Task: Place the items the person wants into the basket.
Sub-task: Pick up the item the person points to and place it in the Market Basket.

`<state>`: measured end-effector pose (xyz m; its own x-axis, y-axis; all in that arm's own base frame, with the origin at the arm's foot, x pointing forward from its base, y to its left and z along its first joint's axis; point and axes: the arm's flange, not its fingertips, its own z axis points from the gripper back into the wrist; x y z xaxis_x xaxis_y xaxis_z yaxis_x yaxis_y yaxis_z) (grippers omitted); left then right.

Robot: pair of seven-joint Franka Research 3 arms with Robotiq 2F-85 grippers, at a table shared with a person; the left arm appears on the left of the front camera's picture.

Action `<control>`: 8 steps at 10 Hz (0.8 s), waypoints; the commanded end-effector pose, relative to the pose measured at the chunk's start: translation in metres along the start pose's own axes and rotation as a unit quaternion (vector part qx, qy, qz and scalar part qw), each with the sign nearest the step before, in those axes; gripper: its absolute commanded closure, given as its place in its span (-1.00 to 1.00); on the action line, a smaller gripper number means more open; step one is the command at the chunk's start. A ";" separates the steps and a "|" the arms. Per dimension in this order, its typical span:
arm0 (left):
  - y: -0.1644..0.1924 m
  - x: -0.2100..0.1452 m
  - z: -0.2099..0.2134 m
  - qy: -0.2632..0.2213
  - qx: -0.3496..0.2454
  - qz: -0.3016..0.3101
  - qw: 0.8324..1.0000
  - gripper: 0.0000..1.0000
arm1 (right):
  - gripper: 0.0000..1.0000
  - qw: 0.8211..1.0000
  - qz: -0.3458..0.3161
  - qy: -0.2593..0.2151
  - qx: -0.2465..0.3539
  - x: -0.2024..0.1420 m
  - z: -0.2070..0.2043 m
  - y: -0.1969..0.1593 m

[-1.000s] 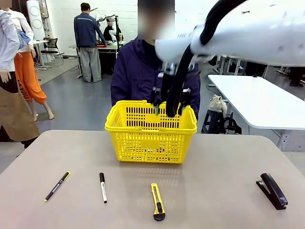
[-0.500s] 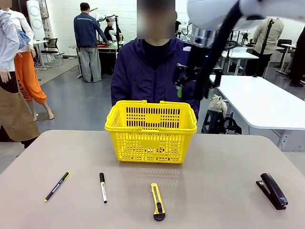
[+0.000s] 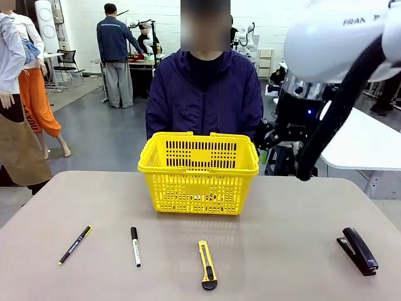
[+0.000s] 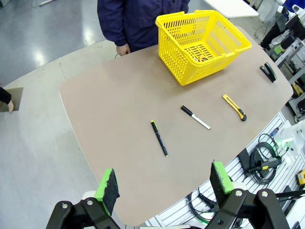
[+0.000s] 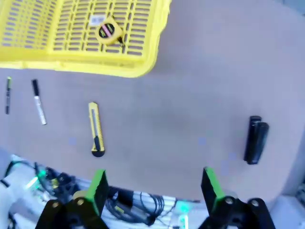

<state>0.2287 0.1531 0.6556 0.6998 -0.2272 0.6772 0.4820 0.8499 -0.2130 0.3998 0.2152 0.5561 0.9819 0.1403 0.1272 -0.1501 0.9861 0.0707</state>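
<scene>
The yellow basket stands mid-table in front of the person. The round yellow-and-black tape measure lies on the floor of the basket. On the table's near left lies the slim black pen; the black stapler rests near right. My right gripper hangs open and empty, high above the table between basket and stapler. My left gripper is open and empty too, high off the table's near-left side.
A white marker and a yellow-and-black utility knife lie between pen and stapler along the near edge. The right arm crosses the upper right of the front view. The person's hand rests at the far edge.
My right arm has swung from just above the basket up and to the right, away from it. The things on the table have stayed where they were.
</scene>
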 end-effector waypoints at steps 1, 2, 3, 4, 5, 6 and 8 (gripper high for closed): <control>0.000 0.000 0.000 -0.002 -0.002 -0.004 1.000 -1.00 | -1.00 1.000 0.002 -0.011 0.017 -0.001 -0.006 -0.006; 0.000 0.000 0.000 -0.002 -0.002 -0.004 1.000 -1.00 | -1.00 1.000 -0.020 -0.007 0.000 0.008 -0.011 -0.005; 0.000 0.000 0.000 -0.002 -0.002 -0.004 1.000 -1.00 | -1.00 1.000 -0.001 -0.003 0.000 -0.003 -0.004 -0.002; 0.000 0.000 0.000 -0.002 -0.002 -0.004 1.000 -1.00 | -1.00 1.000 -0.001 -0.003 0.000 -0.003 -0.004 -0.002; 0.000 0.000 0.000 -0.002 -0.002 -0.004 1.000 -1.00 | -1.00 1.000 -0.001 -0.003 0.000 -0.003 -0.004 -0.002; 0.000 0.000 0.000 -0.002 -0.002 -0.004 1.000 -1.00 | -1.00 1.000 -0.001 -0.003 0.000 -0.003 -0.004 -0.002; 0.000 0.000 0.000 -0.002 -0.002 -0.004 1.000 -1.00 | -1.00 1.000 -0.001 -0.003 0.000 -0.003 -0.004 -0.002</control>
<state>0.2287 0.1531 0.6556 0.6998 -0.2272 0.6773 0.4820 0.8499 -0.2129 0.3984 0.2157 0.5505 0.9809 0.1386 0.1365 -0.1487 0.9866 0.0671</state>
